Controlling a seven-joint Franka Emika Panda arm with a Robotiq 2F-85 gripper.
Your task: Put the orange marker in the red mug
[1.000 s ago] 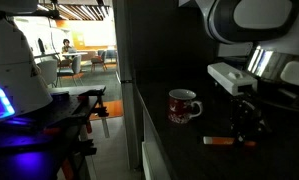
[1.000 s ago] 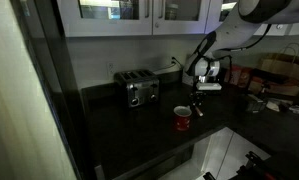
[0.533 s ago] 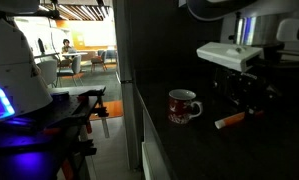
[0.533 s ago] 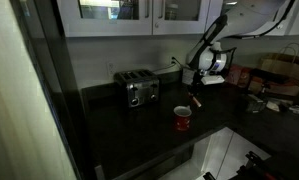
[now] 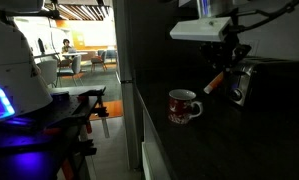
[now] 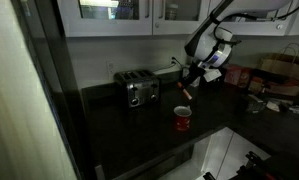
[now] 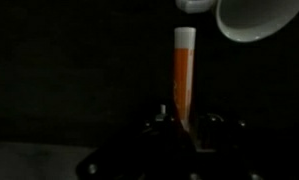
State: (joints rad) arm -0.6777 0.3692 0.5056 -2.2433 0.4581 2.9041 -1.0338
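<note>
My gripper (image 5: 229, 62) is shut on the orange marker (image 5: 216, 81) and holds it tilted in the air, above and a little to the right of the red mug (image 5: 182, 105). In an exterior view the marker (image 6: 186, 90) hangs above the mug (image 6: 182, 118), which stands on the dark counter. In the wrist view the marker (image 7: 183, 75) runs up from the jaws (image 7: 185, 122), its whitish end near the mug's white rim (image 7: 254, 18) at the top right.
A dark toaster (image 6: 141, 90) stands on the counter left of the mug. Boxes and small items (image 6: 274, 75) crowd the counter's far right. The counter edge (image 5: 139, 110) drops to the floor at the left.
The gripper has lifted the marker off the counter and carried it up and toward the mug. The mug has not moved.
</note>
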